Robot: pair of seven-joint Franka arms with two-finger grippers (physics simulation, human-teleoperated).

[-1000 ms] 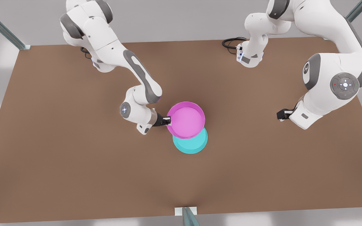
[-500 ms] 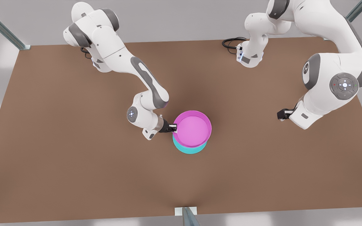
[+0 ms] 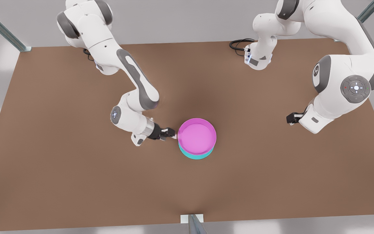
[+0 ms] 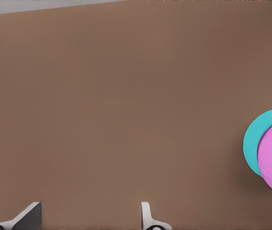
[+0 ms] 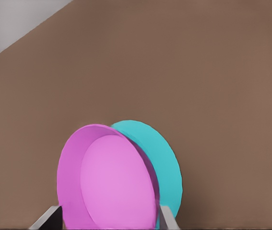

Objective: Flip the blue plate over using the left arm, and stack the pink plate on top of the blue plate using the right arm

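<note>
Resting on the blue plate (image 3: pixel 196 156), the pink plate (image 3: pixel 196 136) looks stacked; the right gripper (image 3: pixel 171 133) beside it has fingers apart, as does the waiting left gripper (image 3: pixel 290 118).

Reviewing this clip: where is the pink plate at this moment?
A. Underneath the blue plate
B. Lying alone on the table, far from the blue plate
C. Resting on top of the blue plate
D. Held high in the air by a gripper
C: the pink plate sits on the blue plate, whose edge peeks out beneath, and the right gripper stands open beside its rim.
</note>
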